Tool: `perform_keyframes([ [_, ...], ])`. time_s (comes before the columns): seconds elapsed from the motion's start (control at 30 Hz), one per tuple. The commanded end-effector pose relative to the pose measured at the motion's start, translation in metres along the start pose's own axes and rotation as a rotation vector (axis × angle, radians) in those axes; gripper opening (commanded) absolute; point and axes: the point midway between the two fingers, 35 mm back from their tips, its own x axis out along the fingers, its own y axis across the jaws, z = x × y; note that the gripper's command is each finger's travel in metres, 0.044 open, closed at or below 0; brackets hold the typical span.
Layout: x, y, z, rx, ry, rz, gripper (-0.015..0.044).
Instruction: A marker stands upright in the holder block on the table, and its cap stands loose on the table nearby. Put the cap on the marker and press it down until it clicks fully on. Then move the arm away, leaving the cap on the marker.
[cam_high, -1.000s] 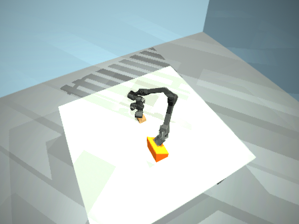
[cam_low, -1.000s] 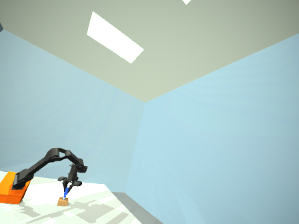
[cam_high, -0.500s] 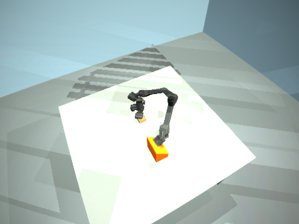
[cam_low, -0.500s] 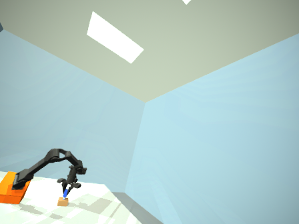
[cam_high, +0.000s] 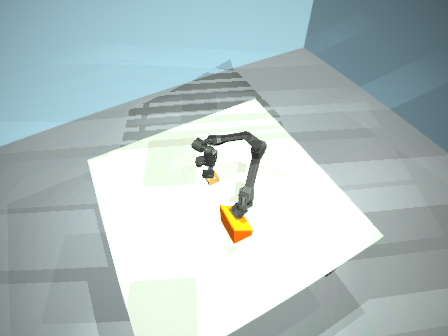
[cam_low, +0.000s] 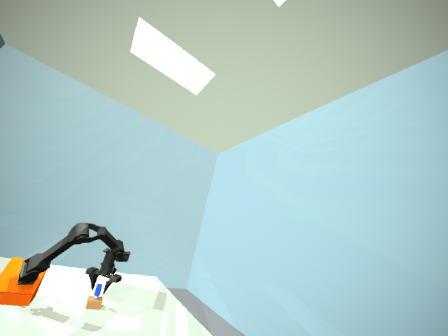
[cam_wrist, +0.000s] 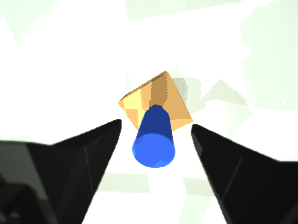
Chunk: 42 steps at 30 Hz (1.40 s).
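The blue cap (cam_low: 98, 289) (cam_wrist: 154, 150) stands above the holder block (cam_high: 213, 179) (cam_low: 94, 304) (cam_wrist: 176, 102), over the marker's place. In the exterior view it looks slightly tilted. Whether it is fully seated on the marker cannot be told, as the marker is mostly hidden beneath it. My gripper (cam_high: 208, 175) (cam_low: 99, 290) (cam_wrist: 157, 123) is open around the cap. In the wrist view a gap shows between each finger and the cap. In the top view the gripper hides the cap.
The orange base block (cam_high: 233, 224) (cam_low: 19, 280) carries the arm and stands on the white table (cam_high: 170, 250). The arm arches from it over to the holder block.
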Motion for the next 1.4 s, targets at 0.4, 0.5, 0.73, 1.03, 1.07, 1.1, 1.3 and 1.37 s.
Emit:
perform_keyframes([
  [0.4, -0.075, 0.001, 0.001, -0.001, -0.002, 0.002, 0.0440],
  [0.5, -0.074, 0.001, 0.001, 0.062, -0.002, 0.002, 0.0387],
  [0.73, -0.068, 0.003, 0.001, 0.730, -0.002, 0.000, 0.0204],
  [1.03, -0.065, 0.004, 0.000, 0.970, -0.002, -0.001, 0.0000],
  [1.07, -0.065, 0.004, 0.000, 0.970, -0.002, -0.001, 0.0000],
  [1.1, -0.065, 0.004, 0.000, 0.970, -0.002, -0.001, 0.0000],
  [1.3, -0.065, 0.004, 0.000, 0.970, -0.002, -0.001, 0.0000],
  [1.37, -0.064, 0.004, 0.000, 0.970, -0.002, -0.001, 0.0000],
])
